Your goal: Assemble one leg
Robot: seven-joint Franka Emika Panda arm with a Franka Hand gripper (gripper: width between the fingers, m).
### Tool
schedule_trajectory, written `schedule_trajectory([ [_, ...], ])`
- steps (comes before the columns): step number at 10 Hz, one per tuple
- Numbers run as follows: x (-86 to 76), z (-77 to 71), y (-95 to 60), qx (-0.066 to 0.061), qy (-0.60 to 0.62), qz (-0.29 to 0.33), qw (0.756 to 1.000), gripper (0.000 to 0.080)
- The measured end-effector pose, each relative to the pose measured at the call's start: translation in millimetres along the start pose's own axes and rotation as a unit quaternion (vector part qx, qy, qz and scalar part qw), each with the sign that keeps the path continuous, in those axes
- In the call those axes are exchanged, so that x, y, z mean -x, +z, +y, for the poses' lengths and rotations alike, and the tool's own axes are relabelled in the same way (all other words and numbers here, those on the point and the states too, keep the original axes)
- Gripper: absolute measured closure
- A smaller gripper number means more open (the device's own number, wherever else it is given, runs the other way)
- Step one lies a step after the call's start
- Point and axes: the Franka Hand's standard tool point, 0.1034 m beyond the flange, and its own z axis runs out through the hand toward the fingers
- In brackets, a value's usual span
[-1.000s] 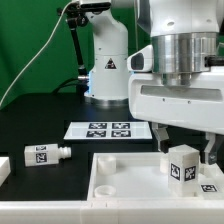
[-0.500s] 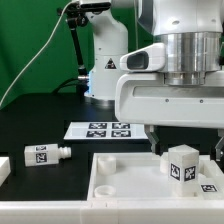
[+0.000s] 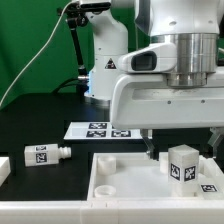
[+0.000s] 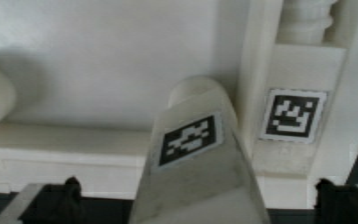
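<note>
One leg (image 3: 182,164), a stubby white post with a black-and-white tag, stands upright in the big white panel (image 3: 120,180) at the exterior view's right. My gripper (image 3: 182,148) hangs over it, open, with one dark finger on each side of the leg and a clear gap to both. In the wrist view the leg (image 4: 202,150) rises between my fingertips (image 4: 51,203), with my gripper (image 4: 197,205) centred on it and the panel (image 4: 69,140) behind. A second leg (image 3: 42,155) lies on its side on the black table at the exterior view's left.
The marker board (image 3: 100,130) lies flat on the table behind the panel. The arm's white base (image 3: 105,70) stands at the back, with a black cable running to the left. Another white part (image 3: 3,168) shows at the left edge.
My hand has shifted toward the exterior view's left, so the fingers now straddle the upright leg more evenly. The leg and the other parts have not moved.
</note>
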Motion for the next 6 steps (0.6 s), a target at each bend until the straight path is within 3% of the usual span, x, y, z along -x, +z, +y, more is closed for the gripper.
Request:
schedule_trajectory([
  [3, 0.0, 1.5, 0.0, 0.007, -0.093, -0.001, 0.996, 0.0151],
  [5, 0.1, 1.8, 0.2, 0.007, -0.088, -0.001, 0.996, 0.0428],
  [6, 0.1, 1.6, 0.2, 0.007, -0.080, -0.001, 0.997, 0.0515],
])
